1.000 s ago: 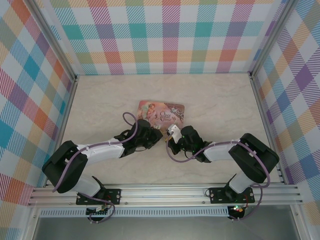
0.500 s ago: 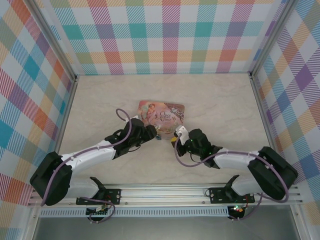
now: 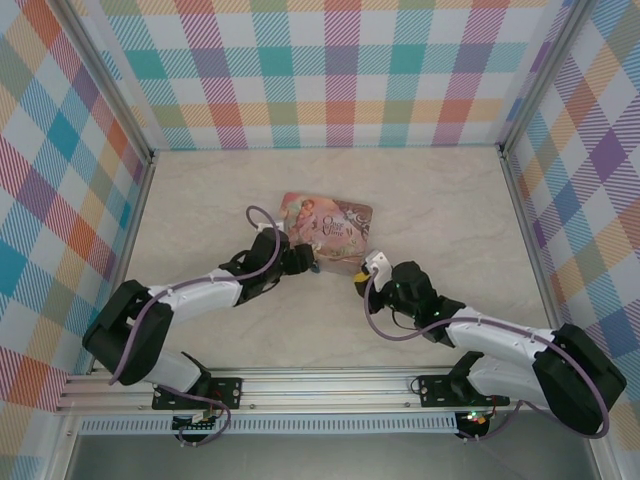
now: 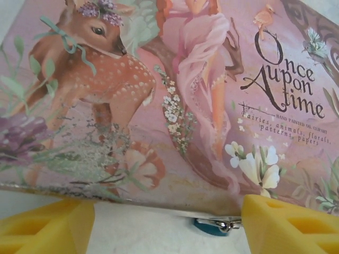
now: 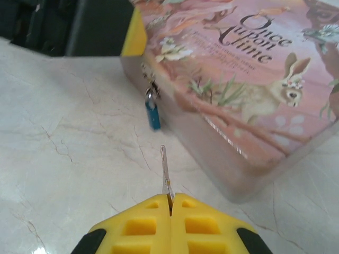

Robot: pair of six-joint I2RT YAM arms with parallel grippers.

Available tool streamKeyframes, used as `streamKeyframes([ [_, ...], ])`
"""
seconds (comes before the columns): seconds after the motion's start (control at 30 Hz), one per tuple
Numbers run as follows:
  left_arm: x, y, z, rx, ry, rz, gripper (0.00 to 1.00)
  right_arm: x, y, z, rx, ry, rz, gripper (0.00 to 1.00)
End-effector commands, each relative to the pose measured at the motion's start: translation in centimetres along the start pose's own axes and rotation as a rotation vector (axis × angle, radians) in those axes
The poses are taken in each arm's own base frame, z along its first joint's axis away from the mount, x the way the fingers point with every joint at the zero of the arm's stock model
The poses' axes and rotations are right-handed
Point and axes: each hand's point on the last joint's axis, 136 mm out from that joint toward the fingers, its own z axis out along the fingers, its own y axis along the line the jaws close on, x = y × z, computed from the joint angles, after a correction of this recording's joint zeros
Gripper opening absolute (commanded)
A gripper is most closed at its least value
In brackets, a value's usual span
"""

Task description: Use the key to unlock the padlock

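The padlock (image 5: 153, 114), tiny with a blue body, hangs from the clasp on the front wall of the pink illustrated tin (image 5: 249, 79). In the left wrist view the padlock (image 4: 212, 227) shows just under the tin's front edge (image 4: 175, 106), close to the right finger. My left gripper (image 4: 169, 230) is open, its yellow fingers (image 4: 47, 227) wide apart and nothing gripped between them. My right gripper (image 5: 170, 198) is shut on the key (image 5: 165, 166), a thin silvery blade pointing at the padlock from a short way off. From above, the left gripper (image 3: 300, 258) and right gripper (image 3: 362, 272) flank the tin's near edge.
The tin (image 3: 327, 230) lies in the middle of the marble-patterned table (image 3: 200, 200). Checked walls close off the left, back and right sides. The left gripper's black and yellow finger (image 5: 100, 26) sits beside the tin's corner in the right wrist view.
My left gripper has opened and let go. The tin has turned slightly. The right gripper with the key has shifted a little to the right.
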Motion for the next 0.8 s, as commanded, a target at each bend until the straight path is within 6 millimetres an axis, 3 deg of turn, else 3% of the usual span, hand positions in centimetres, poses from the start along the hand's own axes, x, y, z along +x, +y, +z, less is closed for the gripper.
streamKeyframes([
  [0.0,-2.8,-2.3,0.1,0.092,-0.085,0.115,0.76,0.8,-0.6,-0.6,0.03,0.02,0.009,0.03],
  [0.13,-1.8,-1.9,-0.6,0.117,-0.109,0.172,0.79,1.0,-1.0,-1.1,0.053,0.01,0.003,0.03],
  [0.37,1.9,-2.0,-1.8,0.18,-0.13,0.318,0.8,1.0,-1.3,-1.6,0.072,0.002,-0.007,0.03],
  [0.77,4.4,-1.6,1.2,0.195,-0.193,0.445,0.86,1.1,-1.3,-1.6,0.073,0.004,-0.009,0.04],
])
